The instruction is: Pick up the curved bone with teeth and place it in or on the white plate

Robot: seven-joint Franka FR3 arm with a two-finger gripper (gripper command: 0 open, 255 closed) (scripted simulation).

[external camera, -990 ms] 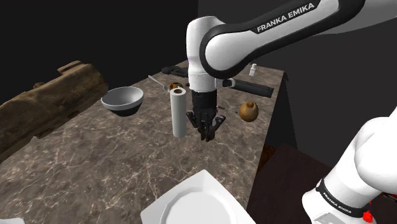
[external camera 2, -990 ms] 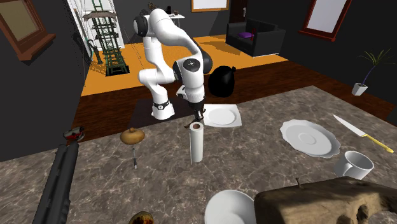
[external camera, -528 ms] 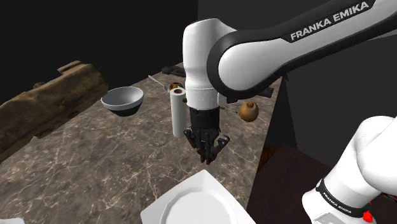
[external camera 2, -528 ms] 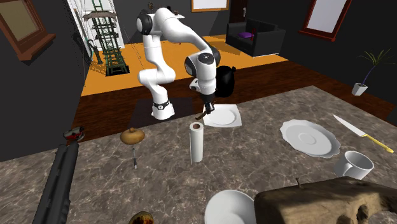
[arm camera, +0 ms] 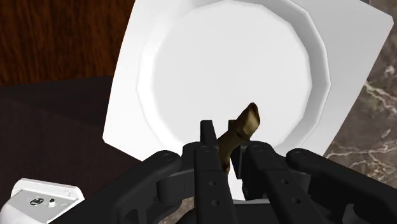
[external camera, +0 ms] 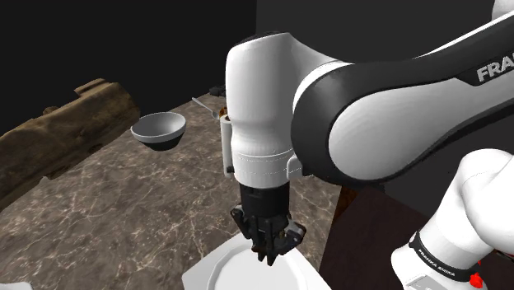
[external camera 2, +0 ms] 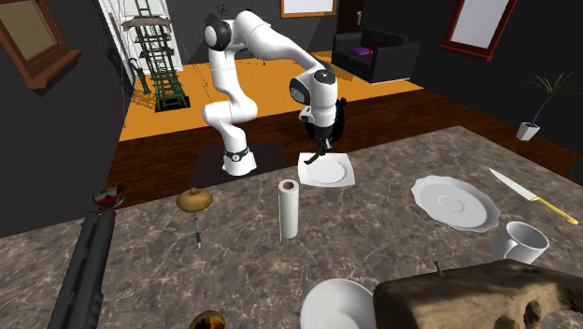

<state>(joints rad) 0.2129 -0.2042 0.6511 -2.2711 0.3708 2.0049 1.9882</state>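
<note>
The gripper [arm camera: 224,151] hangs right over the square white plate [arm camera: 210,57], with its fingers pinched narrow on the bone [arm camera: 242,124]. The bone is clasped between them, and its brown tip pokes out above the plate's round well. Whether it touches the plate, I cannot tell. The plate sits at the marble counter's [external camera: 123,198] edge. A white roll [external camera 2: 289,208] stands near it, and the grey bowl [external camera: 158,129] and log [external camera: 58,132] lie well apart.

The arm [external camera: 272,91] is glossy white, built of rounded links with dark grey joint bands; white lettering [external camera: 496,71] marks one band, and the gripper [external camera: 270,255] is all black.
</note>
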